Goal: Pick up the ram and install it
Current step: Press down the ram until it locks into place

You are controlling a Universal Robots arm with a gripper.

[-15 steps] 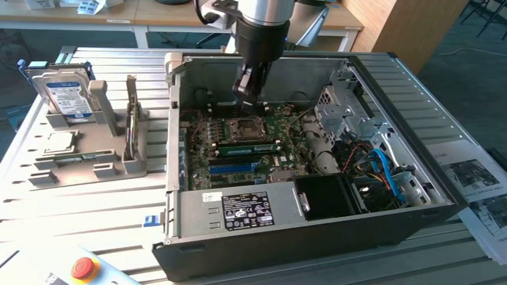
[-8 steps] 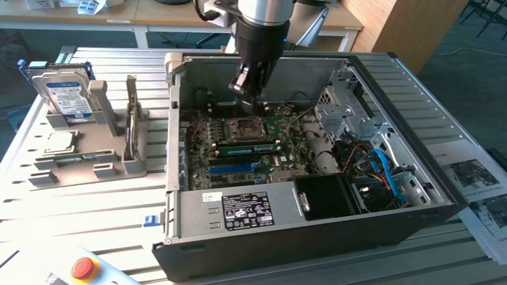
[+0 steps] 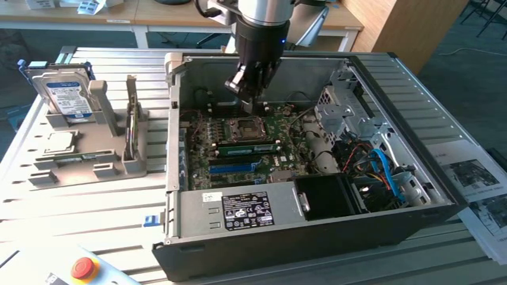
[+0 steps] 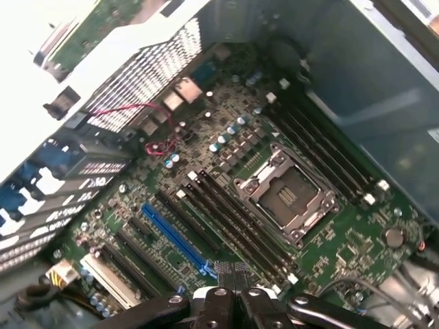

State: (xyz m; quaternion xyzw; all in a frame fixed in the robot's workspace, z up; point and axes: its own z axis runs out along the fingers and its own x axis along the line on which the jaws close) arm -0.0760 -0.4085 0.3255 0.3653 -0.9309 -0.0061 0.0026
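A: The hand [image 3: 252,108] hangs inside the open case [image 3: 237,252], its fingers pinched together with nothing between them, over the CPU socket [image 3: 241,127].

B: And the ram [image 3: 249,148]?

A: It lies along a slot on the motherboard [image 3: 273,127], just beside the socket on the near side, apart from the hand. It looks set in place, but from this angle I cannot tell whether it is pressed fully home.

B: Why closed fingers?

A: Probably to make a narrow tip for pushing down on a stick's edge.

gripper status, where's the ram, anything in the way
Gripper shut, empty, inside the open case over the motherboard. Ram lying along its slot by the CPU socket. Nothing in the way.
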